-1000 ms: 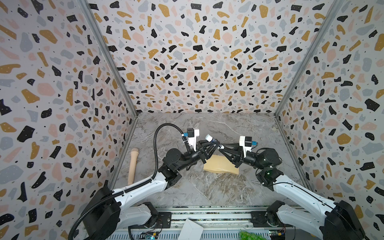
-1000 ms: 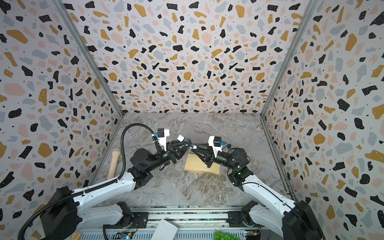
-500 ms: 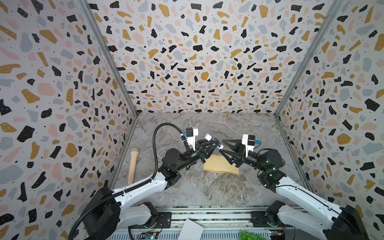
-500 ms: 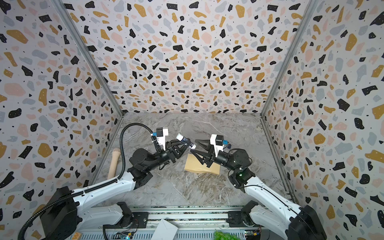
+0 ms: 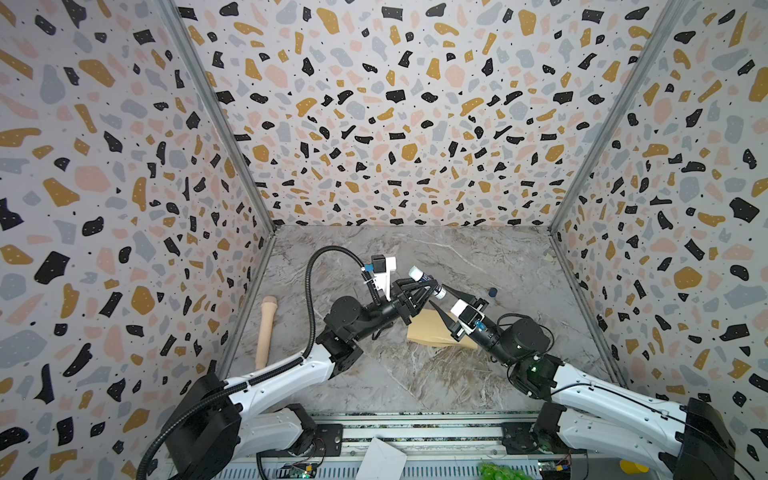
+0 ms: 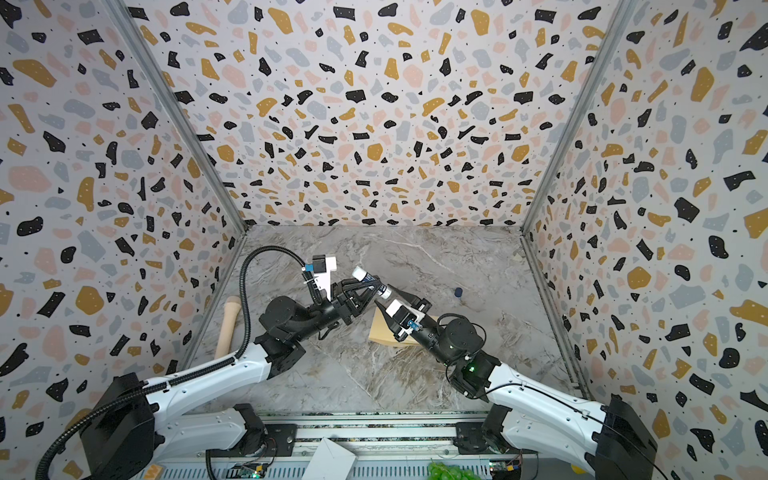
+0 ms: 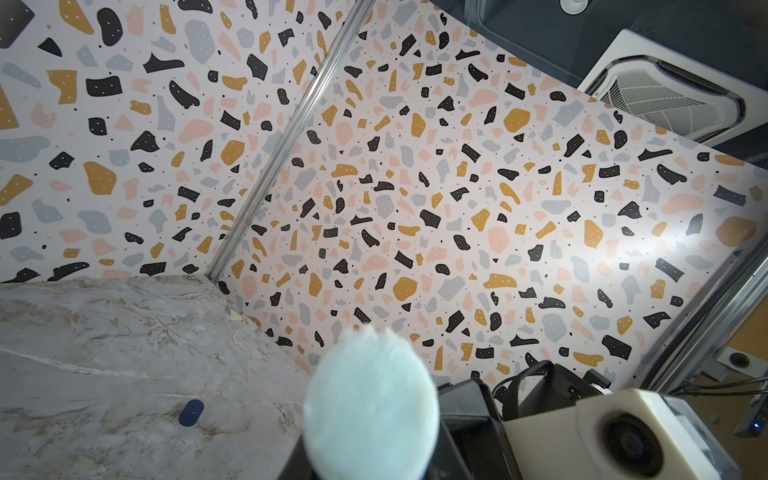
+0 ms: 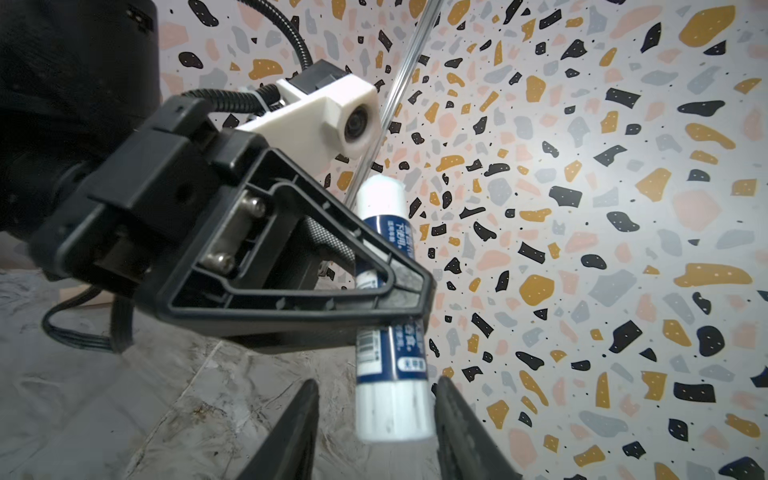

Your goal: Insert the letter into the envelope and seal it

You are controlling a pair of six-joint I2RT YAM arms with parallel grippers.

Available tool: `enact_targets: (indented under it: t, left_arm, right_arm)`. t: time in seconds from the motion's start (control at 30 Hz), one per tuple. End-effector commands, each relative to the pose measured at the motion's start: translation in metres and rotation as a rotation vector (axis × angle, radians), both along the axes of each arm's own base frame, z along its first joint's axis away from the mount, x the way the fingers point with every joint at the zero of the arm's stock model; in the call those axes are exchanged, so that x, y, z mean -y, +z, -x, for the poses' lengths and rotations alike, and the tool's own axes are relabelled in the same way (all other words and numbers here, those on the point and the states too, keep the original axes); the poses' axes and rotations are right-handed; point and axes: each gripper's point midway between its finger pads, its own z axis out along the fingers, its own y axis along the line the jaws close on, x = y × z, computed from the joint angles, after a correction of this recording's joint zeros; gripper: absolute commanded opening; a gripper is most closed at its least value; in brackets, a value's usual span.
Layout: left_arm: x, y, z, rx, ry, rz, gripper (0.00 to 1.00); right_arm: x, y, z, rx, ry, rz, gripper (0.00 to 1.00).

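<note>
The envelope [image 5: 424, 331] lies flat on the worktop [image 5: 415, 386], partly under my two arms, so I cannot tell how its flap sits. I cannot see the letter anywhere; it may be inside, but nothing shows it. Just above the envelope's far edge, my left fingers [image 5: 428, 286] are pinching a glue stick [image 8: 390, 353] around its blue label, held off the worktop with the bare pale tip pointing away from the envelope. My right fingers [image 8: 376, 384] are spread on either side of the stick's white base, close to it but with gaps showing, so they are not gripping it. The stick's dark cap [image 5: 493, 292] lies on the worktop beyond the envelope, on my right arm's side. I judge the step to be winding glue out before sealing. To do it well I should close the right fingers squarely on the white base only, not the label, so that the base turns against the body. The left pinch must stay firm and not roll with it. I should turn about the stick's own long axis, with no sideways pull that could lever it out of the left fingers. A short length of glue is enough, since a long one may snap or smear. I should let go cleanly before lowering the tip toward the envelope.
</note>
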Motion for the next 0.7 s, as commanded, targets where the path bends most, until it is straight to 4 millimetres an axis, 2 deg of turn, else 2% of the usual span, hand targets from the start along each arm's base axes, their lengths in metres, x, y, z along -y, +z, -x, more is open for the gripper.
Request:
enact_targets:
  t: [0.0,0.07,0.2,0.33,0.47,0.67]
  left_arm:
    - [-0.007,0.026,0.003,0.064,0.014,0.061,0.0]
    - [-0.007,0.025,0.003,0.06,0.013,0.058,0.0]
    - [-0.007,0.024,0.003,0.06,0.012,0.058,0.0]
    - [-0.007,0.025,0.004,0.064,0.01,0.058,0.0]
    - [-0.007,0.022,0.004,0.072,0.012,0.046,0.0]
    - [-0.007,0.028,0.011,0.113,-0.01,0.056,0.0]
  right_arm:
    - [0.01,0.015,-0.002,0.043,-0.051,-0.046,0.37]
    - [0.01,0.016,-0.001,0.042,-0.048,-0.055,0.34]
    - [0.008,0.015,-0.002,0.034,-0.042,-0.046,0.19]
    - [0.0,0.011,0.003,0.001,0.014,-0.033,0.09]
    - [-0.01,0.017,0.023,-0.12,0.248,-0.075,0.05]
    - [-0.002,0.039,0.044,-0.442,0.701,-0.202,0.04]
